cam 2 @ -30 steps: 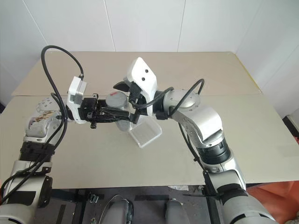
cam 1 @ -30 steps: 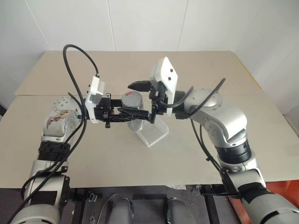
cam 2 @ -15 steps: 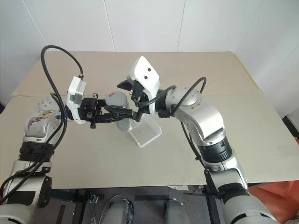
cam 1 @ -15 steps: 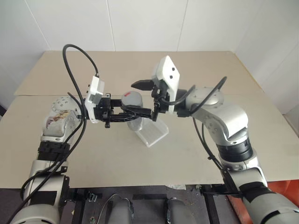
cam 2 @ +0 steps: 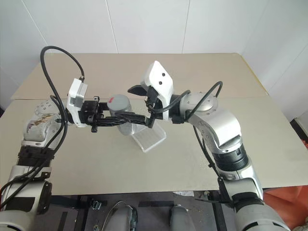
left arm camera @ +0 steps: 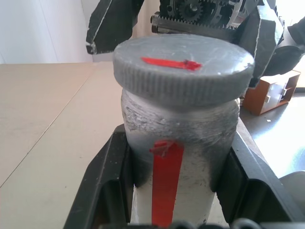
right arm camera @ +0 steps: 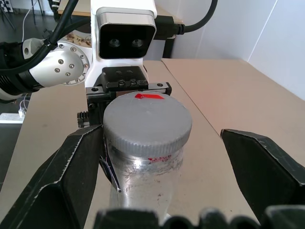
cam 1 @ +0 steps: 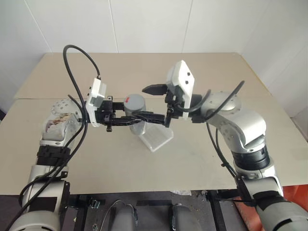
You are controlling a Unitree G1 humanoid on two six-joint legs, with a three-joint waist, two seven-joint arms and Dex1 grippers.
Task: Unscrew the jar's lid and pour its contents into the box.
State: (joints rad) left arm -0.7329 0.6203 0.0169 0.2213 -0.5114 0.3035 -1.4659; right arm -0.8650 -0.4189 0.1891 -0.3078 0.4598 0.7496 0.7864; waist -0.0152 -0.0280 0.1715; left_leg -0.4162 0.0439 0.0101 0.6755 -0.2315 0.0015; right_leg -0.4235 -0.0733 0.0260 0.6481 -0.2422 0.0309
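Clamping the jar (left arm camera: 178, 157) (lid (left arm camera: 183, 67) on), left tool (cam 1: 137, 118); right tool (cam 1: 156, 103) spread apart.

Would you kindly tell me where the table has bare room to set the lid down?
The table is bare to the box's right, along its near edge, and across the far half. It is crowded mid-table, where both grippers meet around the jar above the box.

My beige flat tabletop (cam 1: 192, 159) meets plain white panelled walls (cam 1: 144, 24); beyond its near edge I see dark floor (cam 1: 202, 211).
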